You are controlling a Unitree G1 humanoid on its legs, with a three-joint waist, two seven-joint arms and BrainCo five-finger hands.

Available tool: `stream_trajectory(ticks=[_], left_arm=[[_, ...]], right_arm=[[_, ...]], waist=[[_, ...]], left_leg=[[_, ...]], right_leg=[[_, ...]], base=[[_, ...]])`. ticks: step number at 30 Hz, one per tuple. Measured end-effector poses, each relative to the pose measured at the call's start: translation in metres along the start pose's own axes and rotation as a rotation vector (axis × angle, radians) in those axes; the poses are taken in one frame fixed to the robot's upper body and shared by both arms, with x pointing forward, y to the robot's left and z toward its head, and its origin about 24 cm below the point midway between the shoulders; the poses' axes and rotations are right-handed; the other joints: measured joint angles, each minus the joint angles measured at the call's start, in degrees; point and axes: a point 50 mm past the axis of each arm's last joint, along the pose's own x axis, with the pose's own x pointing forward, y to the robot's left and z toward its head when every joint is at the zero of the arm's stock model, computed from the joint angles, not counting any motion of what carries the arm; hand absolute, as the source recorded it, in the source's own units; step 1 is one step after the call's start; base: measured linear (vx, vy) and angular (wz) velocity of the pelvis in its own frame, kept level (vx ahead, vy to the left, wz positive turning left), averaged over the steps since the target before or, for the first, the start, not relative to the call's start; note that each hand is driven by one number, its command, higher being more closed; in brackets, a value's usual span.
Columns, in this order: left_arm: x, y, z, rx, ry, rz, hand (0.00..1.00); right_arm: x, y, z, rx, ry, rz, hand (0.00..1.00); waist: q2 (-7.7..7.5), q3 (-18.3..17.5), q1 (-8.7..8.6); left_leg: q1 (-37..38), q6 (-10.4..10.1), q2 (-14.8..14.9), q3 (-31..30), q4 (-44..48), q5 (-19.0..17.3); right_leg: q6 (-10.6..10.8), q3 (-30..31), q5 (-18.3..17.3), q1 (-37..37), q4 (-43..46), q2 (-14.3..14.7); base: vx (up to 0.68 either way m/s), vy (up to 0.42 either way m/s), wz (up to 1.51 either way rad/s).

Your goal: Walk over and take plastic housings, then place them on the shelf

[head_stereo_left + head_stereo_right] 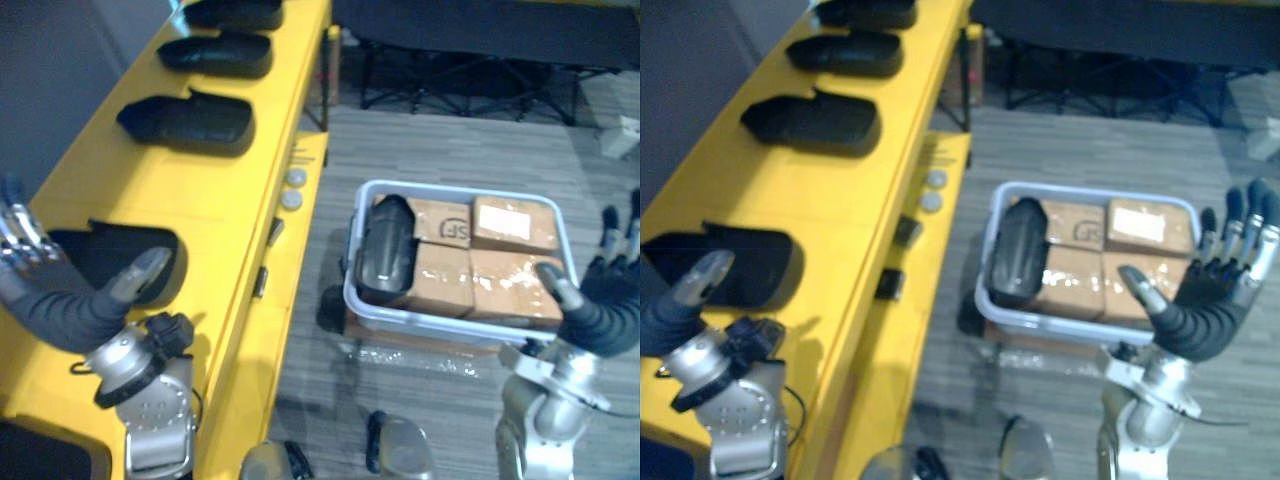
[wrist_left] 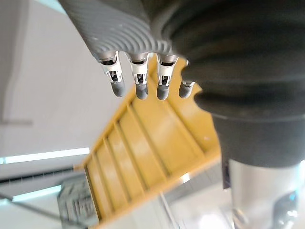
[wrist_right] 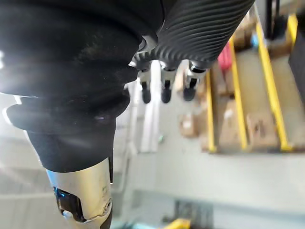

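One black plastic housing (image 1: 385, 250) lies at the left end of a white bin (image 1: 455, 188), beside four cardboard boxes (image 1: 515, 285) packed two by two in the rest of it. Nothing lies on top of it. Four more housings (image 1: 190, 122) lie apart from one another in a row along the top of the yellow shelf (image 1: 170, 190), to the left of the bin. A dark shape at the shelf's near corner is cut off, so I cannot tell what it is. The left hand (image 1: 60, 312) hangs over the nearest housing (image 1: 100, 250) with its fingers straight and spread, holding nothing. Its thumb shows across that housing's near edge, but I cannot tell whether it touches. The right hand (image 1: 1205, 305) is raised just beside the bin's near right corner, palm up, fingers straight and fanned wide, also empty. On the shelf's lower ledge, between the row and the bin, sit two small round discs (image 1: 294, 188) and two small dark pieces (image 1: 898, 257). Grey plank floor (image 1: 450, 140) surrounds the bin, and a black frame (image 1: 450, 85) stands beyond it.
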Motion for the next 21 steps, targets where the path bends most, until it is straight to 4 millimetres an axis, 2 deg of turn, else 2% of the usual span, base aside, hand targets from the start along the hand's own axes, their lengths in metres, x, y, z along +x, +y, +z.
stream_trajectory(ticks=[1,2,3,4,6,7,8,9,10,13,15,17,21], left_arm=[[0.0,0.004,-0.001,0.011,0.003,0.014,0.0],[0.002,0.006,-0.001,-0.007,0.008,0.03,0.0],[-0.002,0.009,-0.004,-0.034,0.049,0.062,0.0],[-0.004,0.011,-0.005,-0.039,0.066,0.076,0.0],[-0.014,0.016,-0.004,-0.063,0.111,0.125,0.0],[-0.018,0.017,-0.003,-0.063,0.119,0.127,0.0],[-0.021,0.019,0.001,-0.084,0.128,0.111,0.0],[-0.022,0.019,0.003,-0.1,0.126,0.098,0.0],[-0.023,0.016,0.004,-0.137,0.13,0.071,0.0],[-0.026,-0.001,0.004,-0.229,0.156,-0.035,0.0],[-0.03,-0.01,0.0,-0.306,0.21,-0.085,0.0],[-0.037,-0.029,-0.009,-0.385,0.298,-0.183,0.0],[-0.059,-0.07,-0.027,-0.486,0.484,-0.443,0.0]], right_arm=[[-0.001,-0.002,-0.002,-0.009,0.018,-0.006,0.0],[-0.002,-0.003,-0.004,-0.014,0.036,-0.005,0.0],[-0.002,-0.006,-0.007,-0.024,0.052,0.0,0.0],[-0.001,-0.008,-0.007,-0.027,0.057,0.0,0.0],[-0.002,-0.013,-0.009,-0.045,0.082,-0.006,0.0],[-0.004,-0.015,-0.009,-0.041,0.094,-0.011,0.0],[-0.006,-0.017,-0.009,-0.033,0.106,-0.01,0.0],[-0.007,-0.019,-0.009,-0.029,0.115,-0.007,0.0],[-0.013,-0.028,-0.01,-0.03,0.149,-0.026,0.0],[-0.034,-0.042,-0.011,-0.013,0.253,-0.056,0.0],[-0.041,-0.044,-0.012,0.02,0.287,-0.085,0.0],[-0.047,-0.045,-0.017,0.059,0.325,-0.127,0.0],[-0.056,-0.04,-0.032,0.112,0.41,-0.135,0.0]], waist=[[0.04,-0.04,-0.15],[-0.89,-0.07,-0.23],[-0.62,0.42,-0.37],[-0.47,0.53,-0.47],[-0.21,1.59,-0.73],[-0.39,1.89,-0.54],[0.04,1.76,-0.36],[0.53,2.03,-0.67],[1.7,1.71,-1.1],[1.84,1.62,-2.52],[1.88,1.58,-2.95],[2.07,1.27,-4.07],[2.38,1.07,-4.08]], left_leg=[[-0.56,-0.07,0.31,0.54,0.06,0.42],[-0.99,-0.11,0.34,0.96,1.2,0.44],[-2.65,-0.06,2.44,0.47,4.28,0.45],[-3.32,-0.04,3.11,-0.38,5.59,0.43],[-4.34,0.4,3.75,-6.26,10.03,0.67],[-4.6,0.51,3.52,-9.23,10.08,0.23],[-3.56,0.38,3.17,-10.87,7.53,0.71],[-2.96,0.09,3.12,-11.35,5.77,0.95],[-1.71,-0.3,2.79,-11.62,2.79,0.7],[0.12,-2.51,1.16,-9.98,-1.79,2.02],[1.46,-2.32,0.49,-8.82,-2.84,2.18],[2.16,-1.52,-0.82,-8.95,-4.33,3.04],[2.12,-1.08,-2.4,-9.99,-7.27,4.85]], right_leg=[[-1.22,-3.09,-1.66,-0.42,2.25,-1.21],[0.73,-5.18,-2.12,0.57,1.56,-2.45],[1.5,-5.67,0.38,1.5,-1.48,-0.35],[1.06,-5.59,1.12,1.86,-2.24,0.46],[-0.19,-3.97,2.68,3.65,-4.14,2.09],[-0.2,-2.39,3.3,4.13,-5.23,2.42],[0.03,-0.7,3.65,3.93,-6.97,3.08],[0.2,0.01,3.95,3.9,-7.62,3.57],[0.67,0.98,4.14,3.68,-8.98,3.88],[1.37,1.56,6.42,3.99,-11.93,2.86],[1.51,2.47,7.41,4.85,-12.54,2.46],[2.17,2.25,8.14,5.12,-12.91,1.4],[2.65,0.89,9.85,5.63,-15.32,0.35]], base=[[0.0,-0.081,-0.37],[-0.03,-0.154,-0.32],[-0.04,-0.134,-0.26],[-0.05,-0.171,-0.28],[-0.05,-0.096,-0.38],[-0.08,-0.047,-0.76],[-0.07,-0.02,-0.83],[-0.07,0.016,-0.77],[-0.05,0.062,-0.42],[-0.03,0.099,-0.24],[0.01,0.095,-0.24],[0.02,0.087,0.06],[-0.01,0.034,0.19]])
